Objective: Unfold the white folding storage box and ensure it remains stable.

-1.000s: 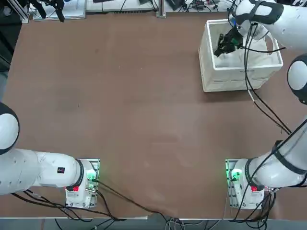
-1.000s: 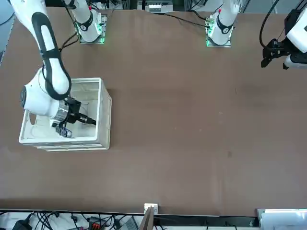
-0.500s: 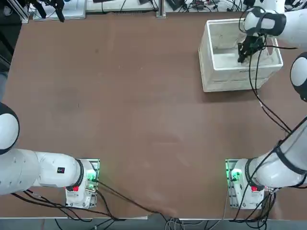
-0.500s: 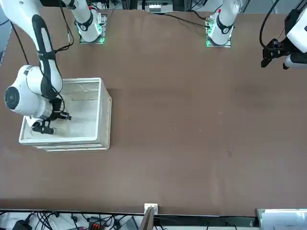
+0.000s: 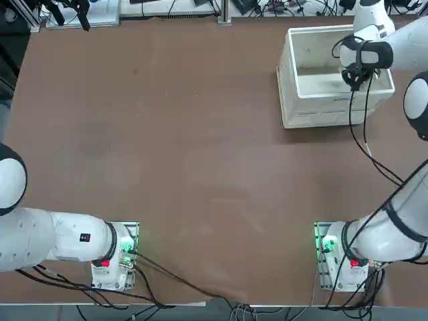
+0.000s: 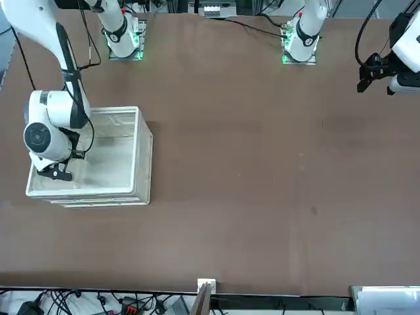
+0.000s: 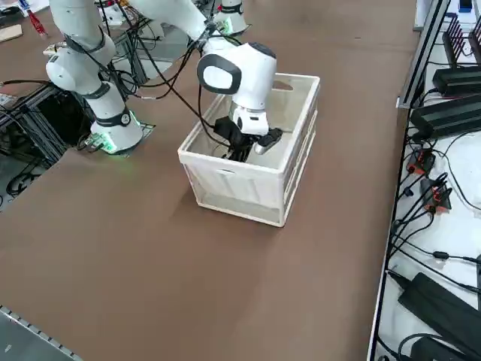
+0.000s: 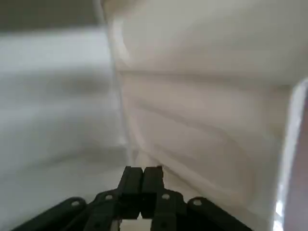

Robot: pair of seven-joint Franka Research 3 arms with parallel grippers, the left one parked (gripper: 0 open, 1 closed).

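Observation:
The white folding storage box (image 5: 314, 110) stands at the far right of the table with all its walls upright and its top open. It also shows in the front view (image 6: 98, 193) and the right side view (image 7: 233, 188). My right gripper (image 5: 353, 78) reaches down inside it, close to the end wall on the robot's right (image 6: 56, 174) (image 7: 239, 147). In the wrist view the gripper (image 8: 143, 169) is shut, its two black fingers pressed together with nothing between them, pointing at a ribbed inner wall (image 8: 202, 120) and a corner of the box.
Cables and power strips (image 7: 443, 113) lie just beyond the table edge behind the box. The arm bases (image 5: 334, 257) stand at the near edge. The brown tabletop (image 5: 167, 134) stretches to the left of the box.
My right gripper has travelled inside the box from its left part across to the right end wall, with the wrist turning. The box has kept its place and shape.

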